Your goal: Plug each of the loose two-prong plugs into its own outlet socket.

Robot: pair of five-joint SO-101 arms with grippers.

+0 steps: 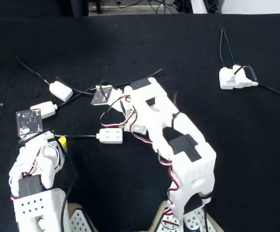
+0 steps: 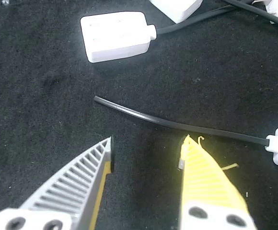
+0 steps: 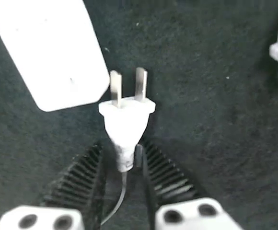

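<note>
Showing white on the plug (image 3: 125, 117), with dull silver prongs (image 3: 140, 84), and white on the outlet socket (image 2: 116, 36). Wearing black ribbing across the right hand (image 3: 123, 148); pairing one yellow ribbed finger with one grey on the left hand (image 2: 146, 143). Running black along the cord (image 2: 177, 125), over a black surface (image 1: 256, 159).

Nothing written can be read in any view. In the high view, the dark board (image 1: 29, 122) at left and the second board (image 1: 101, 94) near centre bear pale marks too small to tell.
</note>
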